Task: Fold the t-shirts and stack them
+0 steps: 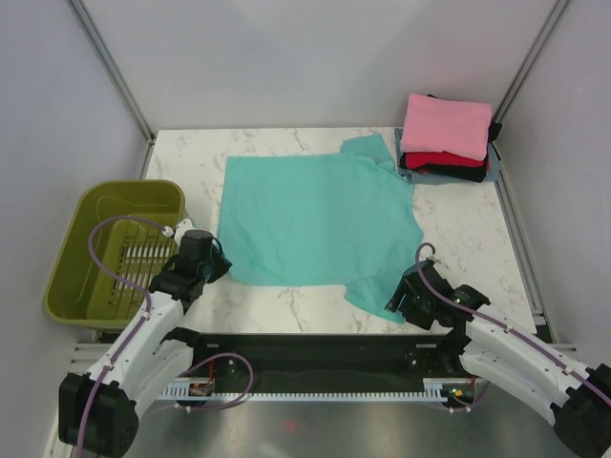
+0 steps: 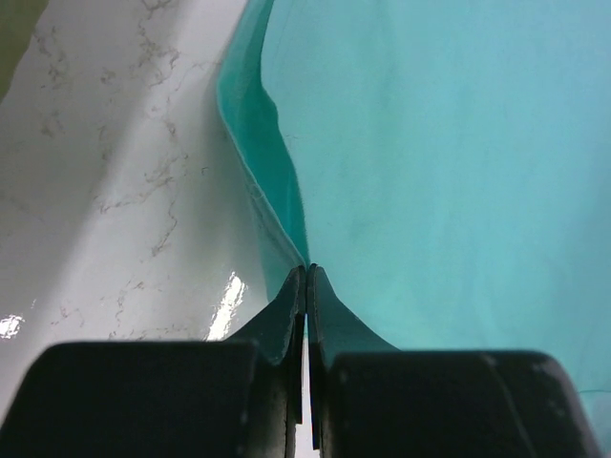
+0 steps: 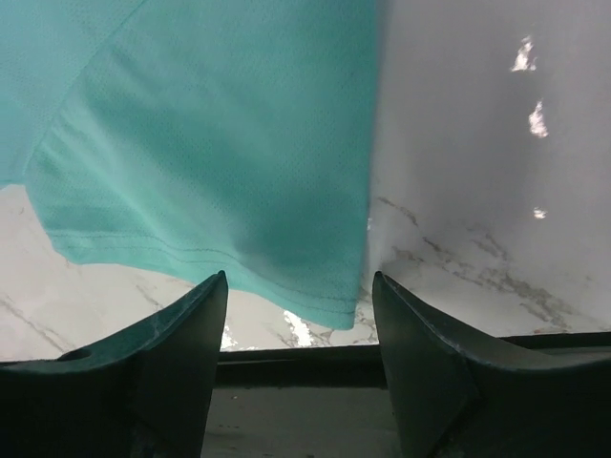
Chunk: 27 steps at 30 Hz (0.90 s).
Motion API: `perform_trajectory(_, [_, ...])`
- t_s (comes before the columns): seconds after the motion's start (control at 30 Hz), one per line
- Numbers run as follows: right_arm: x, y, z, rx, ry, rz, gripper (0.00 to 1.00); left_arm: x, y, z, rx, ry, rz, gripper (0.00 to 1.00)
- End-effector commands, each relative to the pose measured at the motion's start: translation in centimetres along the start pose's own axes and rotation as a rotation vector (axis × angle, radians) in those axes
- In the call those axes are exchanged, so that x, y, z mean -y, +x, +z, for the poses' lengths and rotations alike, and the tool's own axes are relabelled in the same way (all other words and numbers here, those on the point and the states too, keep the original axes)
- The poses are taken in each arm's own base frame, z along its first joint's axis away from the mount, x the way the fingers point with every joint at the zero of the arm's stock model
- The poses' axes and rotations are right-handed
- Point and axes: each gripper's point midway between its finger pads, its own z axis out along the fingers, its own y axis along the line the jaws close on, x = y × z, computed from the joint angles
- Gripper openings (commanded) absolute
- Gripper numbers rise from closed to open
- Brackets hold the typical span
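Note:
A teal t-shirt lies spread flat in the middle of the marble table. My left gripper is shut on its near left hem corner, and the cloth rises in a ridge from the closed fingertips in the left wrist view. My right gripper is open at the near right, just short of the teal sleeve; the sleeve's hem hangs between the spread fingers without touching them. A stack of folded shirts sits at the far right corner: pink on top, red and black below, grey-blue at the bottom.
An olive-green plastic basket stands off the table's left edge beside my left arm. The table's near edge and a black rail run below the shirt. Grey walls with metal posts enclose the back and sides.

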Motion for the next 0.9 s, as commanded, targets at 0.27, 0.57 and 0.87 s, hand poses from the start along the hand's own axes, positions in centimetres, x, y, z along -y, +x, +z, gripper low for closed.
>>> perform_trajectory(0.27, [-0.5, 1.6, 0.1, 0.001, 0.007, 0.037, 0.53, 0.9, -0.6, 0.0, 0.033, 0.064, 0.014, 0.02])
perform_trajectory(0.57, [-1.4, 0.4, -1.1, 0.057, -0.016, 0.008, 0.12, 0.9, -0.7, -0.8, 0.033, 0.070, 0.006, 0.02])
perform_trajectory(0.87, [-5.4, -3.4, -5.6, 0.171, -0.085, -0.078, 0.00, 2.1, -2.3, -3.8, 0.038, 0.094, 0.018, 0.02])
